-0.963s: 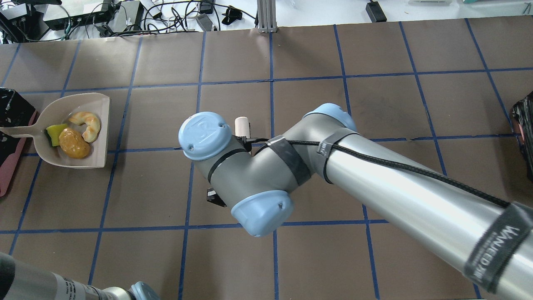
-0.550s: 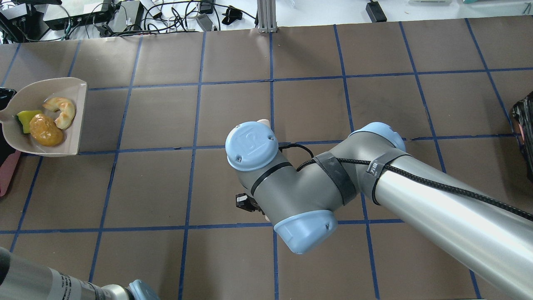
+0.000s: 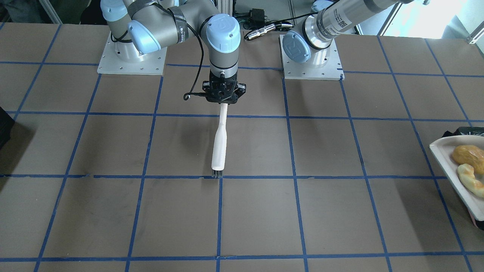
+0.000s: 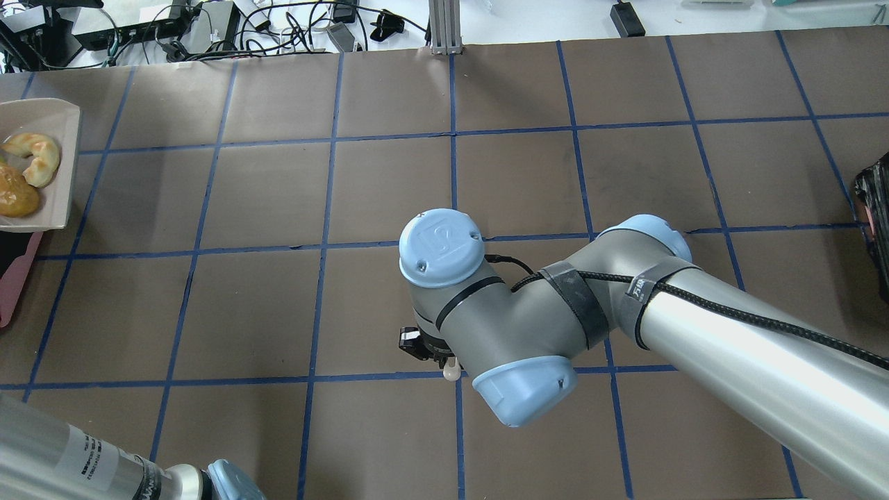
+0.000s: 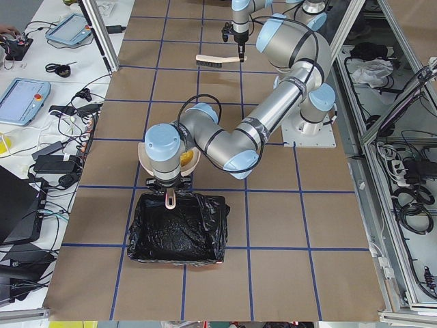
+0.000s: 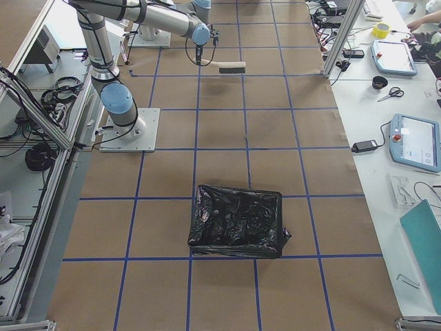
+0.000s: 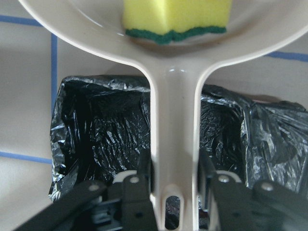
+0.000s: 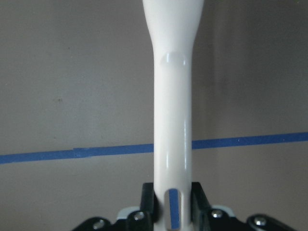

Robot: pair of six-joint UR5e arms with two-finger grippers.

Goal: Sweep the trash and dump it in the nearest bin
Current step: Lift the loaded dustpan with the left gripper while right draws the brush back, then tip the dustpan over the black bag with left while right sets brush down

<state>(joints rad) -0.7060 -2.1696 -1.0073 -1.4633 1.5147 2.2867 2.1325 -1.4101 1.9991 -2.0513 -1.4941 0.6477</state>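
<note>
My left gripper (image 7: 174,173) is shut on the handle of a beige dustpan (image 7: 174,120), held over the near rim of the pink-sided bin (image 7: 101,130) with its black bag. The pan (image 4: 62,173) carries the trash: a tan-brown lump (image 4: 14,198), a cream-orange scrap (image 4: 31,156) and a yellow-green sponge (image 7: 175,17). From the left side, the pan and gripper (image 5: 168,195) sit at the bin's (image 5: 177,229) far edge. My right gripper (image 3: 224,99) is shut on a white brush (image 3: 219,147) at mid-table, bristles pointing away from the robot.
A second bin lined with a black bag (image 6: 238,221) stands at the table's right end and shows at the overhead view's right edge (image 4: 875,208). Cables and power boxes (image 4: 208,28) lie beyond the table's far edge. My right arm's wrist (image 4: 528,319) hangs over mid-table.
The dustpan with the trash has moved left and away from the robot, to the table's left end over the bin. My right arm has pulled back rightward and toward the robot with the brush.
</note>
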